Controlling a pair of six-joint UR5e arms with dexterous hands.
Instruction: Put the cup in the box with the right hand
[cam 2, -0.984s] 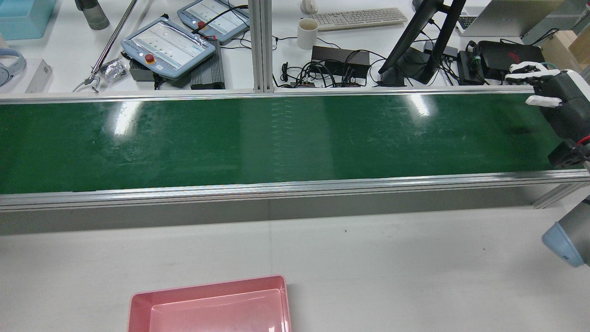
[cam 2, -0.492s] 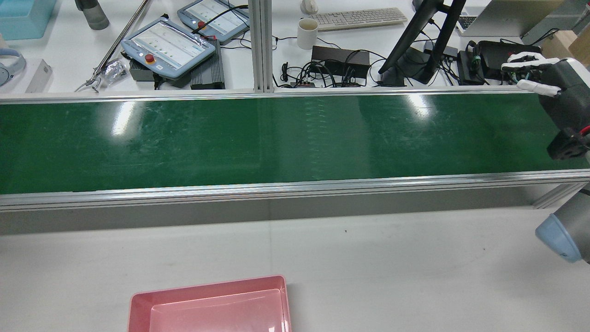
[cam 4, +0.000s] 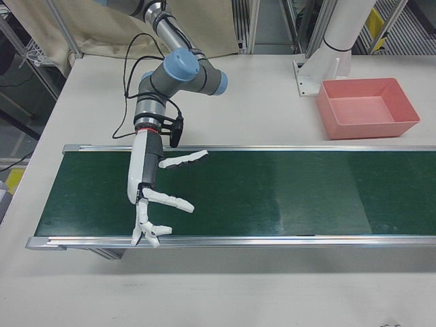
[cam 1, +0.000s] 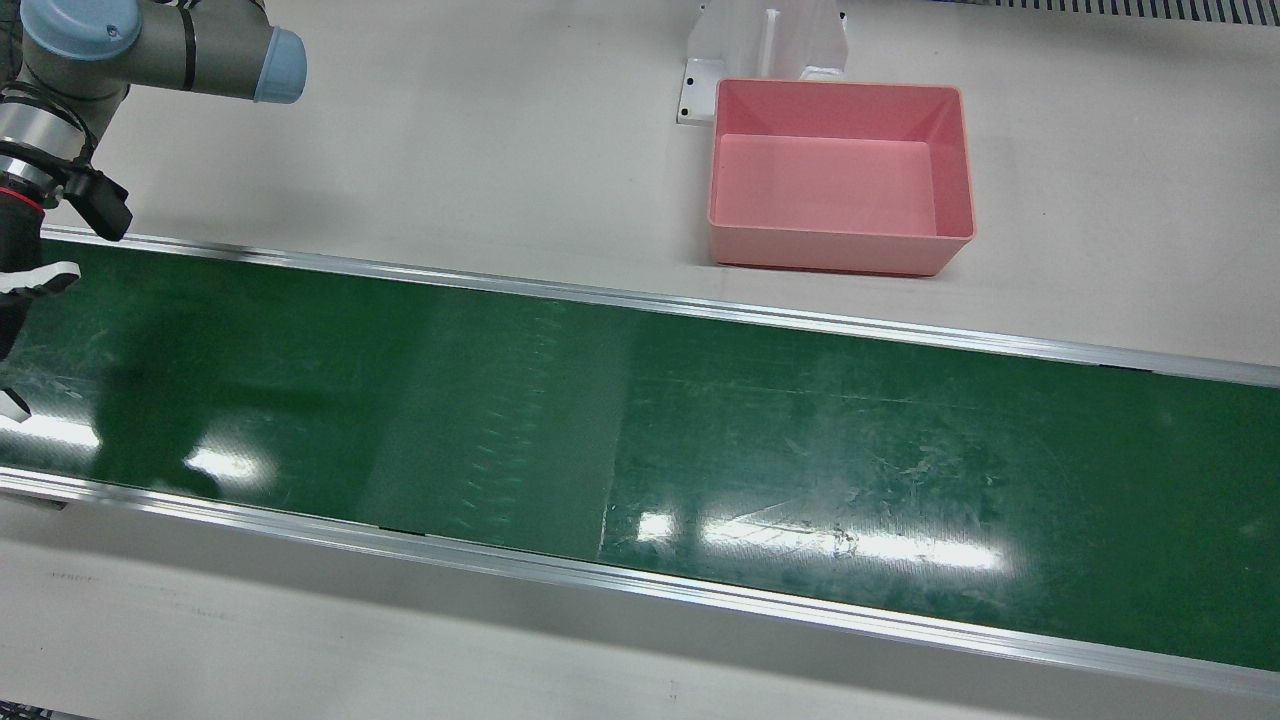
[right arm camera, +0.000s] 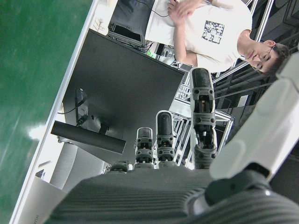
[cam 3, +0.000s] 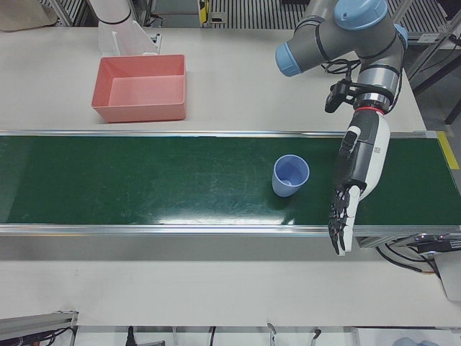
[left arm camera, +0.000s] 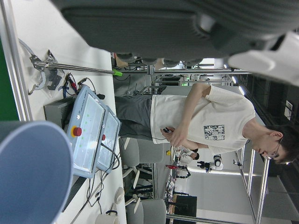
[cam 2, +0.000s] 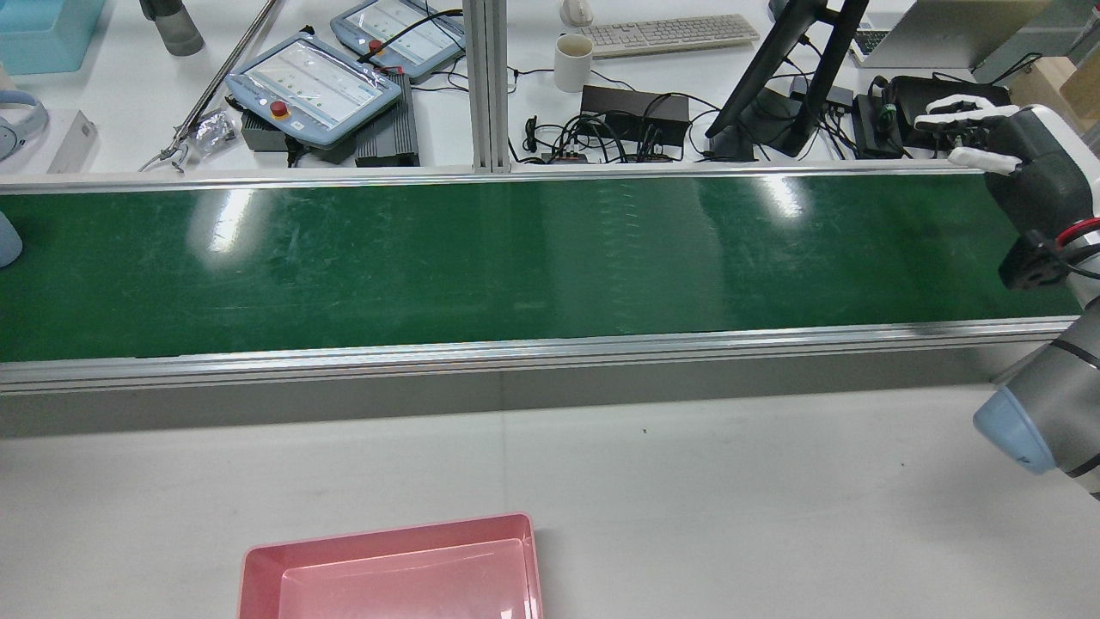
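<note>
Blue cup [cam 3: 291,175] stood upright on the green belt [cam 3: 144,180], well along it from the pink box [cam 3: 140,88], which sat empty on the white table [cam 3: 238,79] just off the belt's robot-side rail. My left hand [cam 3: 353,187] hung over the belt just beside the cup, fingers straight and apart, holding nothing, not touching it. My right hand [cam 4: 153,194] hung over the belt's opposite end, far from the box, fingers [cam 4: 182,160] splayed wide, empty. A person [left arm camera: 205,121] stood beyond the belt's far rail, by the teach pendants [cam 2: 314,82].
</note>
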